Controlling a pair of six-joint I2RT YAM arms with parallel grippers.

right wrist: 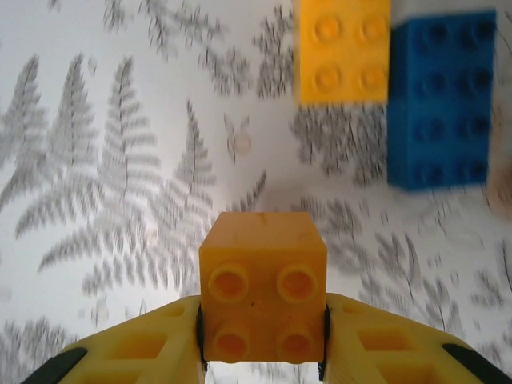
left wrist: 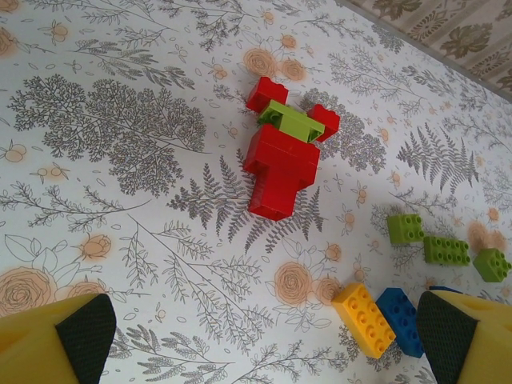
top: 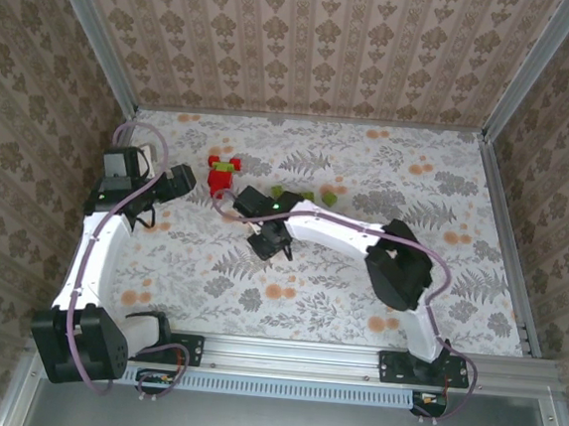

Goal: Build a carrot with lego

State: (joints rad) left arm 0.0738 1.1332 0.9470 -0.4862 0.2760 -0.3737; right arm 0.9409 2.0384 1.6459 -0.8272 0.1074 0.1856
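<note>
My right gripper [right wrist: 262,346] is shut on a square orange lego brick [right wrist: 262,280], studs facing the camera, just above the patterned table. Beyond it lie a yellow oblong brick [right wrist: 344,50] and a blue oblong brick [right wrist: 438,100], side by side. In the top view the right gripper [top: 267,243] hangs mid-table. My left gripper [left wrist: 268,344] is open and holds nothing, raised at the left side of the table. The carrot is out of view.
A red build with a green brick across it [left wrist: 280,152] lies ahead of the left gripper, at the back left of the table [top: 222,176]. Three loose green bricks [left wrist: 446,250] sit to its right. Patterned walls [top: 309,46] close in the table.
</note>
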